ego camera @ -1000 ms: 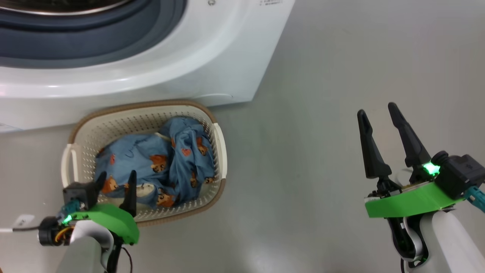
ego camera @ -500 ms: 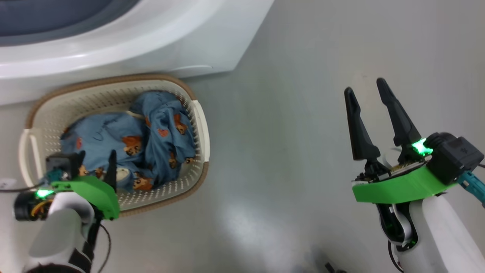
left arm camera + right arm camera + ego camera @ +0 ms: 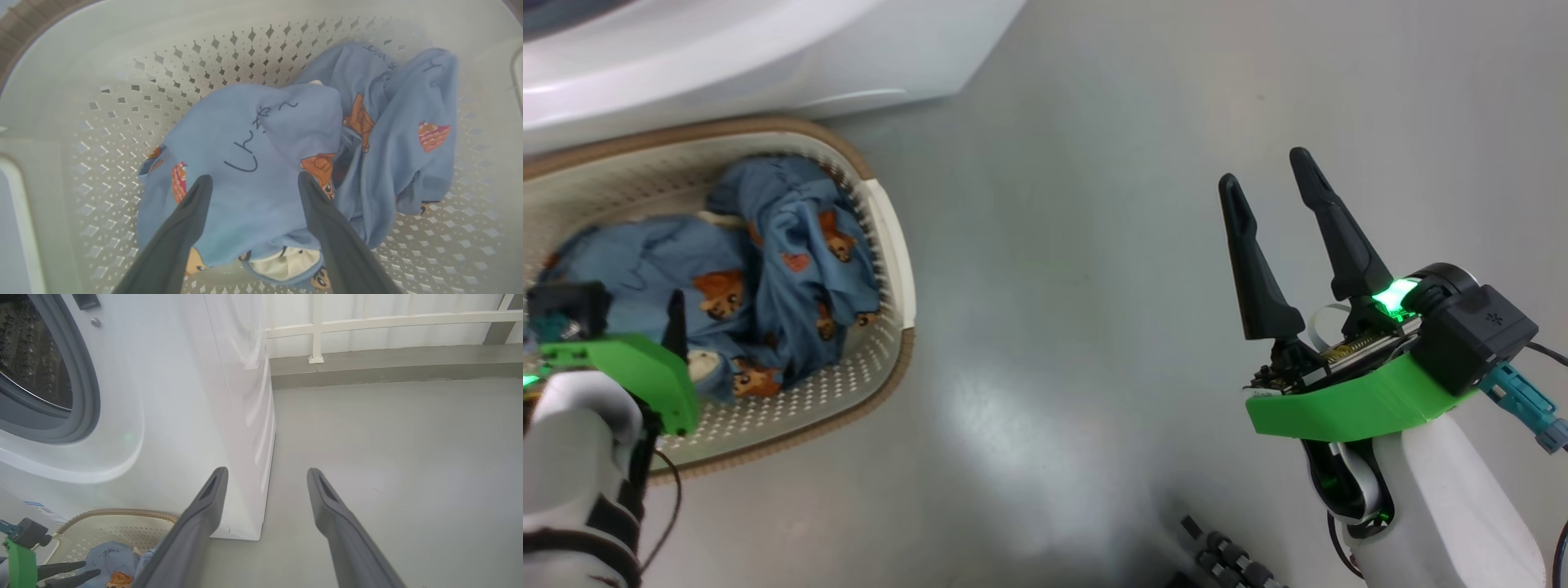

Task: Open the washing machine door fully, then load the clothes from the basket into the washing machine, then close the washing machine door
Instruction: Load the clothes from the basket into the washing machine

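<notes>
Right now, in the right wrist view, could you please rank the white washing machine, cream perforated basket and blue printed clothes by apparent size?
1. White washing machine
2. Cream perforated basket, cropped
3. Blue printed clothes, partly hidden

Bright diffuse light, glare on floor (image 3: 996, 425), soft wrist-view edges

The left gripper (image 3: 254, 179) sits at the lower left of the head view. Its two dark fingers (image 3: 184, 228) are spread wide and point up the frame from a green wrist bracket (image 3: 629, 371), and its pale forearm (image 3: 572, 433) rises from the bottom left corner. The right gripper (image 3: 1264, 167) stands at the right of the head view with its fingers parted wide, leaning toward the upper left. Below them are a green bracket (image 3: 1339, 404), a black camera block (image 3: 1474, 335) with a lit green light (image 3: 1392, 296), and a white forearm (image 3: 1445, 506) at the lower right.
</notes>
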Motion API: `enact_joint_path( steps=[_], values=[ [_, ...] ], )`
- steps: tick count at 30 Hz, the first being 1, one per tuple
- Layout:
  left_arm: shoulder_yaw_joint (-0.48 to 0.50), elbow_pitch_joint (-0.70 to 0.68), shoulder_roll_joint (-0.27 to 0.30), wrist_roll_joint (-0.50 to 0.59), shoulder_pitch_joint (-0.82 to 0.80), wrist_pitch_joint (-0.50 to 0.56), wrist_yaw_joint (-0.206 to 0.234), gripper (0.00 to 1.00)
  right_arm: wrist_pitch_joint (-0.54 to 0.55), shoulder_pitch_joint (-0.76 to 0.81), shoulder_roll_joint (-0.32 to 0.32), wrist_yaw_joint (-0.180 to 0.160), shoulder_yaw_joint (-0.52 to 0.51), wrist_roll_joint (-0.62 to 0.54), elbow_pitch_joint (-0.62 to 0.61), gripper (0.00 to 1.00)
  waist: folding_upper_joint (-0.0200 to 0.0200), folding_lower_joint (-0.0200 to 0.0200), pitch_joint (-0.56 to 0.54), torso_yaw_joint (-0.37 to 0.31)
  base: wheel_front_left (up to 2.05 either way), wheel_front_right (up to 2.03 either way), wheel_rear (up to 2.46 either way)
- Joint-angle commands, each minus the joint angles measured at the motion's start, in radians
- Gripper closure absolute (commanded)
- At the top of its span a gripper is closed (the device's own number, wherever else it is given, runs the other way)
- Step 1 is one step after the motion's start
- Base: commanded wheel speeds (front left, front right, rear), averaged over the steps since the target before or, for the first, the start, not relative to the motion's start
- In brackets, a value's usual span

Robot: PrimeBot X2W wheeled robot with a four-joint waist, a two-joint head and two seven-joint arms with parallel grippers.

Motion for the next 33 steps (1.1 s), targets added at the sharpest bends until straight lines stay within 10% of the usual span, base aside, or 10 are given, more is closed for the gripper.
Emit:
enact_joint_path(
  steps=[1, 33],
  values=[
    [0.013, -0.002, 0.047, 0.01, -0.002, 0.006, 0.008, 0.0, -0.009, -0.002, 0.001, 0.004, 0.021, -0.002, -0.031, 0.0, -0.0001, -0.0001, 0.035, -0.029, 0.0, 0.0, 0.0],
    [-0.216, -0.012, 0.07, -0.107, -0.094, 0.2, -0.053, 0.0, -0.009, -0.03, 0.016, 0.004, 0.078, 0.014, -0.069, 0.0, -0.0001, -0.0001, 0.142, -0.079, 0.0, 0.0, 0.0]
  ],
)
